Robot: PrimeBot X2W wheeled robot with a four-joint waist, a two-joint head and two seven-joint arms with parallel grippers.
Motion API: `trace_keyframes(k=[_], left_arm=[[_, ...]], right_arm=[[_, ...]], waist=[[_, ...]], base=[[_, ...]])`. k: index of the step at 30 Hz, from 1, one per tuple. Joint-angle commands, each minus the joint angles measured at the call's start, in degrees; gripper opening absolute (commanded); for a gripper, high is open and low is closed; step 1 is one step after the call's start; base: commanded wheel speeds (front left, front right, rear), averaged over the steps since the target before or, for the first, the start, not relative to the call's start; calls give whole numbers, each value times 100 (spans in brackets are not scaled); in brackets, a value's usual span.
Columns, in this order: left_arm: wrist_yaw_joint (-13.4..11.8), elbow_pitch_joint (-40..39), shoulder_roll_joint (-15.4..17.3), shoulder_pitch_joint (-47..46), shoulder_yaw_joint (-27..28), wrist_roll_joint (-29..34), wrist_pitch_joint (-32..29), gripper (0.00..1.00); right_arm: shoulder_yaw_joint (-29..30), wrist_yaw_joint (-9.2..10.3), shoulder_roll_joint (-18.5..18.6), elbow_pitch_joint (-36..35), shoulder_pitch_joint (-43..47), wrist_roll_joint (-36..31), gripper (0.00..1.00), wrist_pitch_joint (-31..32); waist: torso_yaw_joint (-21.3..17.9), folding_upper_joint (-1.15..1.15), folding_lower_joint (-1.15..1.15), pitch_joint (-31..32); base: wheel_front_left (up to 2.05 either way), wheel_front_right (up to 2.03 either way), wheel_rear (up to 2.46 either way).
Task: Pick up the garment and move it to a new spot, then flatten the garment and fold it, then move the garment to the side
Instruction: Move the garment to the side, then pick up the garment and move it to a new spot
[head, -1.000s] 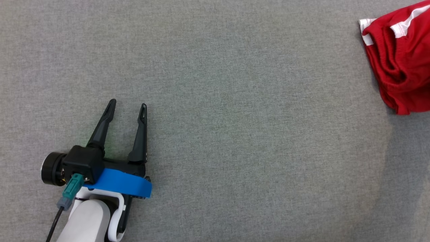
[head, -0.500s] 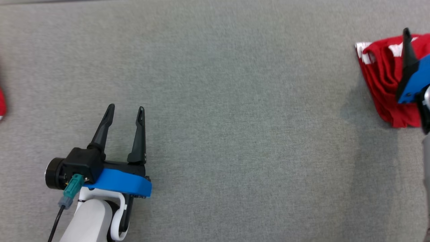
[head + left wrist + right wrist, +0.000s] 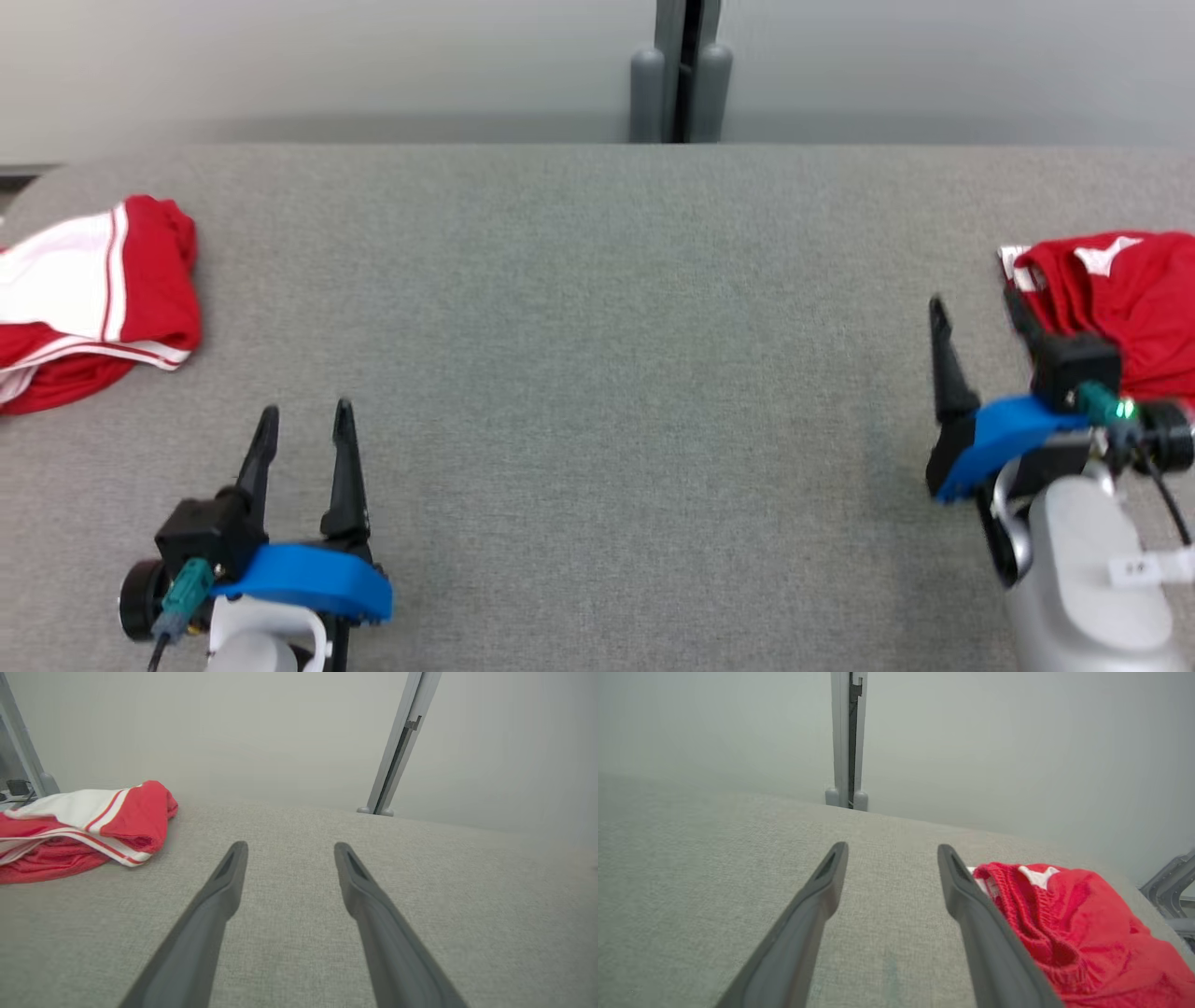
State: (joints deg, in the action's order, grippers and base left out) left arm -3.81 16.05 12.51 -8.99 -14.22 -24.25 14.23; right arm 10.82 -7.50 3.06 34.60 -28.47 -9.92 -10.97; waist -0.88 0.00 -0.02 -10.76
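The limp red knit garment (image 3: pixel 1130 299) is lying bunched at the right edge of the grey cloth-covered bench (image 3: pixel 597 373), beside the right gripper (image 3: pixel 976 308), which is standing spread and empty. Its ribbed waistband (image 3: pixel 1017 896) is probably offering the surest pinch.

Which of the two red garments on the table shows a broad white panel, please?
The left garment, at the table's left end: a wide white band crosses its top. The right garment is nearly all red, with only small white patches.
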Motion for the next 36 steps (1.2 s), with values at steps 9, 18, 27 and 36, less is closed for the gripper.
trace_keyframes(k=[9, 18, 27, 36], left_arm=[[71, 337, -83, 576, 10, -79, 79, 100], [109, 431, -188, 817, -47, -58, 95, 100], [126, 496, -219, 839, -44, -77, 96, 100], [133, 487, -205, 799, -33, -54, 100, 100]], right_arm=[[-692, 1, -7, -512, 1384, 1197, 100, -327], [-1051, 1, -6, -949, 2125, 1660, 100, -393], [-1104, 1, -7, -1022, 2247, 1622, 100, -363], [-1113, 1, -8, -1037, 2286, 1666, 100, -334]], waist=[[152, 0, 2, 561], [124, 0, 2, 889], [84, 0, 2, 990], [111, 0, 2, 974]], base=[[0, 0, 0], [0, 0, 0], [0, 0, 0], [0, 0, 0]])
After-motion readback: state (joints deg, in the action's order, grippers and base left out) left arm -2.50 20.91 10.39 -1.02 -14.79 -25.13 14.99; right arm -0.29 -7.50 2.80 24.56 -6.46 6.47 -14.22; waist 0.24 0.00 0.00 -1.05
